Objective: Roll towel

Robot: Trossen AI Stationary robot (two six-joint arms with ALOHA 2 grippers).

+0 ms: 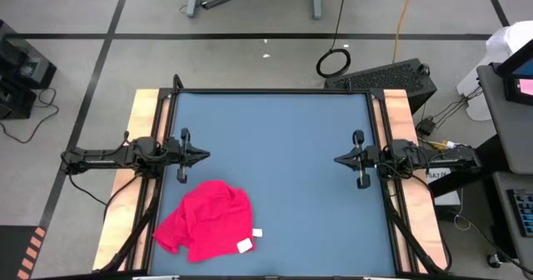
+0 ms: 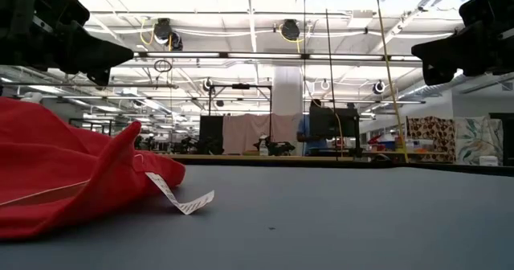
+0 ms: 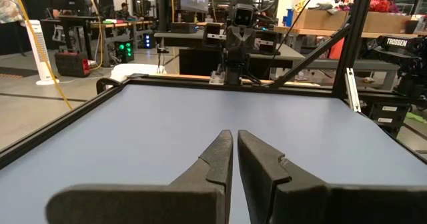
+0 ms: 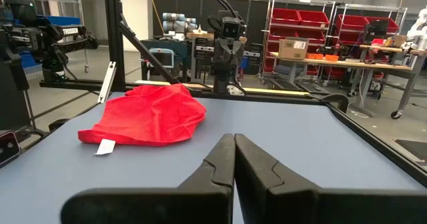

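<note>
High view: the towel is seen crumpled in a loose heap on the tabletop, near the left arm's side, tag outward. No rolling has been begun; flattening and rolling are all judged left. The left hand and right hand are held closed and empty, apart from it.

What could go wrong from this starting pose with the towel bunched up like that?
The towel lies crumpled near the table's front edge on the left arm's side, not flat, so rolling without first spreading it would likely give a lumpy roll. Dragging it could push it over that edge. Both the left pincer and right pincer are shut and raised at the sides; the right one has far to reach, and either descending shut could just shove the cloth.
</note>
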